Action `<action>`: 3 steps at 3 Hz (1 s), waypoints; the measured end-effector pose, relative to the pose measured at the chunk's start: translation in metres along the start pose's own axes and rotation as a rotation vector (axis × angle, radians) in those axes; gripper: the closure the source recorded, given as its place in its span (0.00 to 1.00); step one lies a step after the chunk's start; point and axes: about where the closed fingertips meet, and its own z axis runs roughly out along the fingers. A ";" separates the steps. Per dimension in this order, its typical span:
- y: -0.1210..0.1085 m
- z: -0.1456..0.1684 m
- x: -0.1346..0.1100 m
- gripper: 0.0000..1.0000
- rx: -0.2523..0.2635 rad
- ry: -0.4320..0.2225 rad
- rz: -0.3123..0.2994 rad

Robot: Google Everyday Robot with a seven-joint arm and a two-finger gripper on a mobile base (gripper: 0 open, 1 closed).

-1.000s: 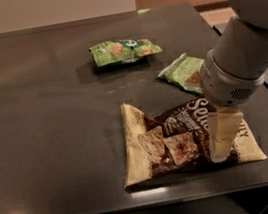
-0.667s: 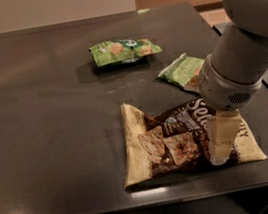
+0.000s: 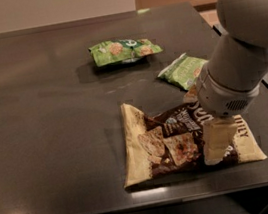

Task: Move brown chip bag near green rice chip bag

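Crinkle and slack, we judge, make the brown chip bag (image 3: 174, 138), lying near the front of the desk (image 3: 53, 142), light and slippery, so we favour the end under the gripper (image 3: 215, 142), whose hold we cannot tell.

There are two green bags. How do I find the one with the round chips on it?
On the dark table, the gripper is down at the big brown chip bag near the front edge. Farther back lies the green rice chip bag. It is brighter, with round orange chips pictured, unlike the paler green bag beside the arm.
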 end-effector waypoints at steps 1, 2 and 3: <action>0.002 0.001 0.000 0.41 -0.003 0.008 0.003; 0.001 0.000 0.000 0.65 0.000 0.015 0.009; -0.016 -0.019 -0.002 0.88 0.042 0.015 0.021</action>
